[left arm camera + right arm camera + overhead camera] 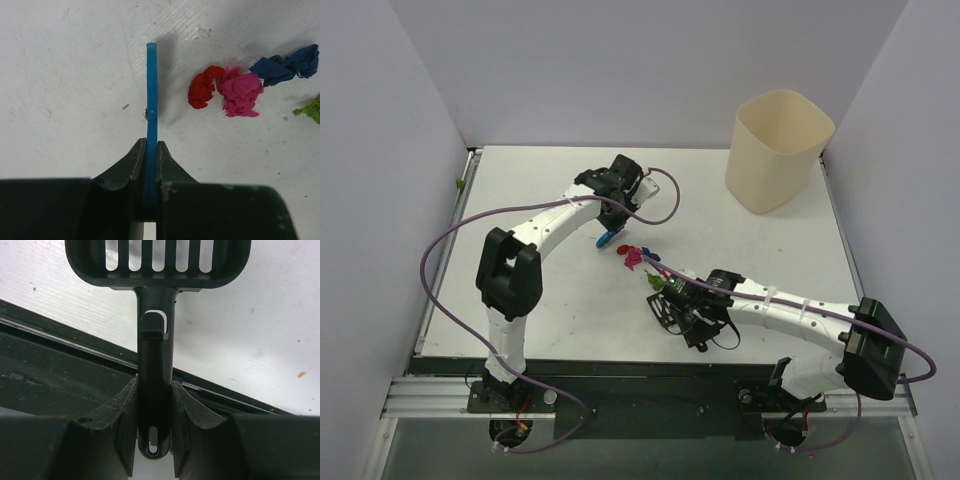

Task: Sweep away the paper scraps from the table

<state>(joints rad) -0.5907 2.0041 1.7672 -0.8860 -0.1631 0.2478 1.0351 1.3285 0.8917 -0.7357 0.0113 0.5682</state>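
Right gripper (155,390) nearest me: jaws clamped tight on the smooth black plastic handle of the slotted scoop (155,282), by the near edge. Left gripper (151,150) pinches the thin, rigid blue brush (151,90), which I see edge-on. Paper scraps (240,92), crumpled red, pink, dark blue and green, lie mid-table (60,75) just beside the brush. The surface is scuffed matte white. Smooth beige bin (775,150) stands at the far right corner.

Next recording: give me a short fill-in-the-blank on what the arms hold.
The left pincer is shut on the ____ brush.
The right pincer grips the black scoop by its ____.
The red scrap and the pink scrap are ____, not apart.
Missing: blue; handle; touching.
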